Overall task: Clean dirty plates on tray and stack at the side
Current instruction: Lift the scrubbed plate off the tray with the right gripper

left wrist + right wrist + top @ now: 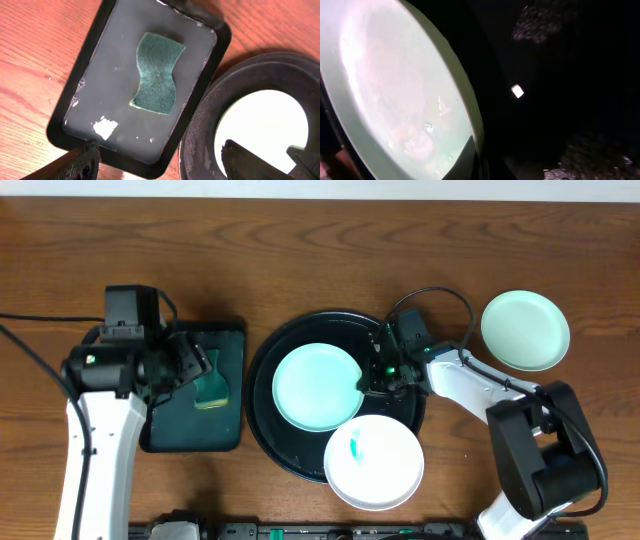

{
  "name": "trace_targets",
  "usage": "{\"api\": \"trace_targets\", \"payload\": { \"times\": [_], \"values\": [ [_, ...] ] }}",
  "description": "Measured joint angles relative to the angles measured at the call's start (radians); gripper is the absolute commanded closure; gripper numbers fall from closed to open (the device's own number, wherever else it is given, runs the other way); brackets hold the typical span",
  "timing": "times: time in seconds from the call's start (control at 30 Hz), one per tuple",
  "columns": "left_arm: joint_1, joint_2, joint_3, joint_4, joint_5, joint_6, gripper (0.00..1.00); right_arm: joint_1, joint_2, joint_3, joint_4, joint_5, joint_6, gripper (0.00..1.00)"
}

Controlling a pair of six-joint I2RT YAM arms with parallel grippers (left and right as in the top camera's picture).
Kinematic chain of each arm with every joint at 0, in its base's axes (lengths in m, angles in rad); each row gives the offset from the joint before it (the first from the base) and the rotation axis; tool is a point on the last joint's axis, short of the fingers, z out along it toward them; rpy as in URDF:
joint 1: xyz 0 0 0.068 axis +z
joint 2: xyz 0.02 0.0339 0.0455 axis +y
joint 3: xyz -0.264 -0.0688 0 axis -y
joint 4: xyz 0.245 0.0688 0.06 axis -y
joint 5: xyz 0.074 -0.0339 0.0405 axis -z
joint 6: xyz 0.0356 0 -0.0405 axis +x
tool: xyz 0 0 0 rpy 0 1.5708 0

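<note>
A pale aqua plate (318, 387) lies in the large round black tray (270, 355). My right gripper (375, 376) is shut on this plate's right rim. In the right wrist view one dark finger (465, 161) lies over the inside of the plate (395, 85). A white plate (373, 462) with a teal smear overlaps the tray's front right rim. A second mint plate (525, 330) rests on the bare wood at the right. My left gripper (197, 363) (160, 146) hangs open and holds nothing, above a green sponge (156, 74).
The sponge (212, 387) lies in a small dark-green rectangular tray (225, 340) (95, 45) left of the round tray (260, 67). Bare wood tabletop (300, 250) runs along the back. My right arm's base (545, 455) stands at the front right.
</note>
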Motion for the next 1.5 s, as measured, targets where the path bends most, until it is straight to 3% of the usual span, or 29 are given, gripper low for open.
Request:
{"api": "trace_targets", "payload": {
  "times": [0.57, 0.9, 1.17, 1.5],
  "values": [
    [0.0, -0.009, 0.0, 0.0, 0.0, 0.0, 0.21, -0.193, 0.005, 0.025, 0.061, -0.322, -0.042, 0.99],
    [0.0, -0.009, 0.0, 0.0, 0.0, 0.0, 0.21, -0.249, -0.072, 0.026, 0.116, -0.396, -0.201, 0.98],
    [0.0, -0.009, 0.0, 0.0, 0.0, 0.0, 0.21, -0.246, -0.294, 0.038, -0.022, -0.187, -0.326, 0.99],
    [0.0, -0.009, 0.0, 0.0, 0.0, 0.0, 0.21, -0.102, -0.385, 0.084, -0.217, 0.338, -0.425, 0.98]
  ]
}}
